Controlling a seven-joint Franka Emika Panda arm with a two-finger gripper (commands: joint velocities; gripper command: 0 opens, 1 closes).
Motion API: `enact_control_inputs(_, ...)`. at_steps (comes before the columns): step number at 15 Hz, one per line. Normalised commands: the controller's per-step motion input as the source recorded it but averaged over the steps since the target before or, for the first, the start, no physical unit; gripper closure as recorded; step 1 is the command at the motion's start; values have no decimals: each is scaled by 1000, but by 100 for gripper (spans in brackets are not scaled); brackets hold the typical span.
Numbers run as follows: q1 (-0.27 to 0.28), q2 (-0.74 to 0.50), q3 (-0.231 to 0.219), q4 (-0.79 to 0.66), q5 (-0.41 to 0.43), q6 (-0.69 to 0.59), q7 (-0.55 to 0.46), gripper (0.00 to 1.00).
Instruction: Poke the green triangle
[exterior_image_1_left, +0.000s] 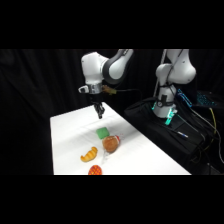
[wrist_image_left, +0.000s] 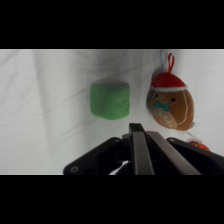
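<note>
Green triangle under a raised gripper

Green triangle (exterior_image_1_left: 102, 133) sits mid-tabletop (exterior_image_1_left: 70, 130) in the side view, touching the brown-red gingerbread toy (exterior_image_1_left: 111, 144); an orange-yellow curved piece (exterior_image_1_left: 89, 154) lies nearer the front edge. The gripper (exterior_image_1_left: 99, 112) hangs above, apart.

Wrist view: fingers (wrist_image_left: 138, 142) pressed together, empty, near the green triangle (wrist_image_left: 110, 100), gingerbread toy (wrist_image_left: 171, 106) beside it.

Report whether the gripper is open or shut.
Shut: in the wrist view the gripper fingers lie pressed together, short of the green triangle.

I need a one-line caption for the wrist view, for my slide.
Wrist view: closed end effector above the white table, near the green triangle, beside a gingerbread-man ornament.
</note>
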Motion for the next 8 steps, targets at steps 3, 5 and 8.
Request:
enact_control_inputs(3,-159,328,141,173,251,269,-189,96)
enact_control_inputs(5,-174,333,163,159,244,287,-154,95)
enact_control_inputs(8,-192,305,178,141,233,269,-133,96)
